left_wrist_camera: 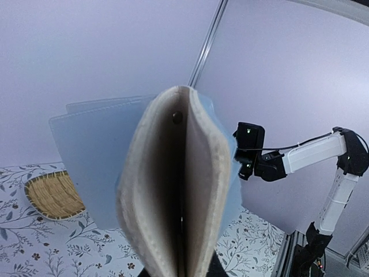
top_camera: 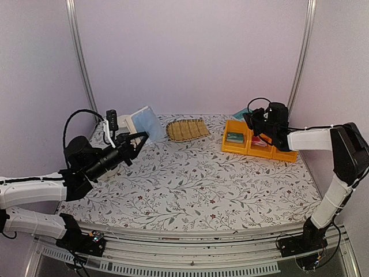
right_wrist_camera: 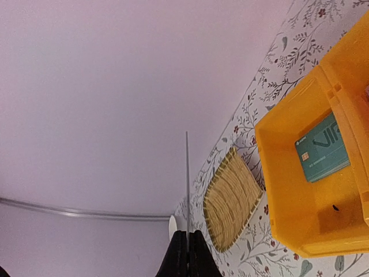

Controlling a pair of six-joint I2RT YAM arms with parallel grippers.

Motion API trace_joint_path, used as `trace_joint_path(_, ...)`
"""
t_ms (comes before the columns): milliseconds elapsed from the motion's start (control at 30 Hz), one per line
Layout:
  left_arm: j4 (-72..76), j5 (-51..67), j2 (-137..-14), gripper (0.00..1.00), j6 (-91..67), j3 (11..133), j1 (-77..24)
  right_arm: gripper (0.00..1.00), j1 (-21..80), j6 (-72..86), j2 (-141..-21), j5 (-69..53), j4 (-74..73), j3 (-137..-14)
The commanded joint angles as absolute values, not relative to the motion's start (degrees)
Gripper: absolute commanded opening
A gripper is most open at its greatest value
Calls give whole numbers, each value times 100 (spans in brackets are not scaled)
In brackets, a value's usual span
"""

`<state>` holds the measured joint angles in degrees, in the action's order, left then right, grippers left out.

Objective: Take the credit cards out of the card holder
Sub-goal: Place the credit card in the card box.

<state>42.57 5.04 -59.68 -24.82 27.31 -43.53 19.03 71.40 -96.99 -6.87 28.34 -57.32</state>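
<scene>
My left gripper (top_camera: 136, 138) is shut on the card holder (top_camera: 144, 122) and holds it up above the table's far left. In the left wrist view the card holder (left_wrist_camera: 173, 190) fills the middle: beige leaves slightly parted, pale blue glossy pockets fanning out behind, dark fingers just showing at the bottom edge. My right gripper (top_camera: 252, 119) hovers over the yellow bin (top_camera: 242, 147), shut on a thin card (right_wrist_camera: 187, 184) seen edge-on; a teal corner of that card (top_camera: 240, 113) shows from above. Another teal credit card (right_wrist_camera: 323, 149) lies in the bin's left compartment.
A woven straw mat (top_camera: 187, 129) lies at the back middle of the floral tablecloth (top_camera: 190, 179). The bin's middle compartment holds something red (top_camera: 259, 141). A white object (top_camera: 124, 123) stands behind the left gripper. Walls and metal posts close in the back.
</scene>
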Motion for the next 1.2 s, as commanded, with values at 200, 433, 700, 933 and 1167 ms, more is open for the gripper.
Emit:
trace_joint_path(200,4040,360,-5547,0,-2201,2560,-4173,1,2262,10383,-11349,1569,2907,-6526)
trace_joint_path(433,3997,366,-5449,0,-2201,2475,-4098,2,2338,10715,-11687,1930,2204,-7172)
trace_joint_path(700,4018,406,-5429,0,-2239,2439,-4045,2,2395,10943,-11909,1883,1898,-7338)
trace_joint_path(933,4025,472,-5401,0,-2285,2429,-4017,2,2495,10996,-12235,1743,1649,-7667)
trace_joint_path(1167,3975,458,-5299,0,-2276,2373,-3975,2,2497,11024,-12420,1947,1212,-7962)
